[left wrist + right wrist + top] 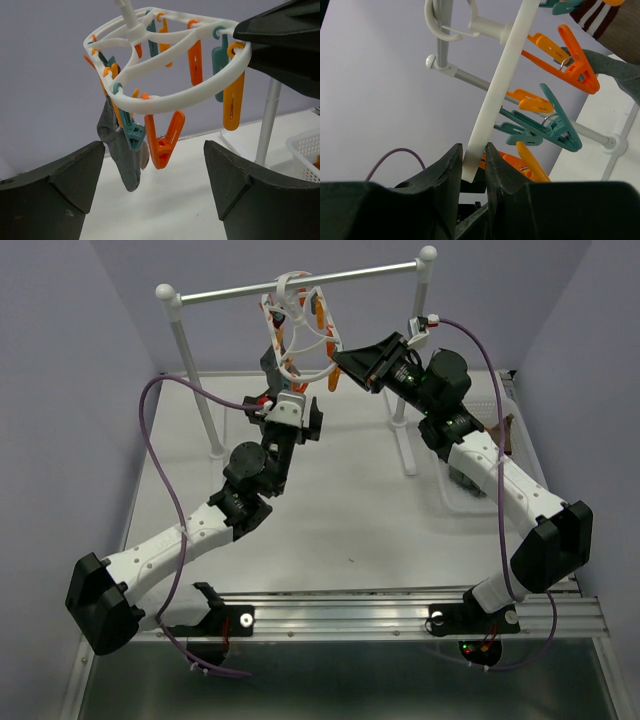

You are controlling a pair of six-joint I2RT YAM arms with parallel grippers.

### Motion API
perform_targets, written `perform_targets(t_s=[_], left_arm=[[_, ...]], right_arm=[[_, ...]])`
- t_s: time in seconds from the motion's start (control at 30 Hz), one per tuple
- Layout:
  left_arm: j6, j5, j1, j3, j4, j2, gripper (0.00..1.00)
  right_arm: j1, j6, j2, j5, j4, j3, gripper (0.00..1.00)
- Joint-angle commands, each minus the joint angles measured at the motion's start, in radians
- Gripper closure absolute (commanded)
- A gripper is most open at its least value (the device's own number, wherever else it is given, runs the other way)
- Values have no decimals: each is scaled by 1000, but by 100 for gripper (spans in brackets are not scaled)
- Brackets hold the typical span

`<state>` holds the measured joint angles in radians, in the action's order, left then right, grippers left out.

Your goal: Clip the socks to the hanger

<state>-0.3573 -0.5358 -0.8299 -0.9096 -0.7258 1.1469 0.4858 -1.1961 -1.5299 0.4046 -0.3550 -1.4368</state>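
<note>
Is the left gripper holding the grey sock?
No, the left gripper stands open and empty, while the grey sock hangs from the hanger beyond it.

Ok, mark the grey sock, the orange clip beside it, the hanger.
grey sock (121,160): left wrist view, mid fabric.
orange clip (154,145): left wrist view, its body.
hanger (175,103): left wrist view, ring's near edge.

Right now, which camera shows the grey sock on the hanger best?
The left wrist view: the grey sock hangs in clear view beneath the hanger. The right wrist view catches only the sock's edge; in the top view it is too small to tell.
</note>
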Motion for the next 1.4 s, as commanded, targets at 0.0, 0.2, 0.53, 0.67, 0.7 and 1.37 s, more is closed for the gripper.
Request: perform_targets(t_s=[0.0,0.2,0.53,0.67,0.7,1.37], left_arm=[[-58,-9,-8,29,-64,-9,5],[-23,1,-9,81,-108,-46,1],[-85,-104,-9,70,-296,73,1],[-84,-136,-11,78,-388,85,1],[-88,-157,-11,81,-424,85,2],[-105,-139,-12,78,-485,63,37]], right_arm=[[11,9,50,34,-75,-4,71],[11,0,57,49,-75,9,71],[11,-20,68,63,-78,18,72],[11,-17,71,66,-78,16,72],[11,-17,71,66,-75,16,72],[11,-22,76,89,-84,22,72]])
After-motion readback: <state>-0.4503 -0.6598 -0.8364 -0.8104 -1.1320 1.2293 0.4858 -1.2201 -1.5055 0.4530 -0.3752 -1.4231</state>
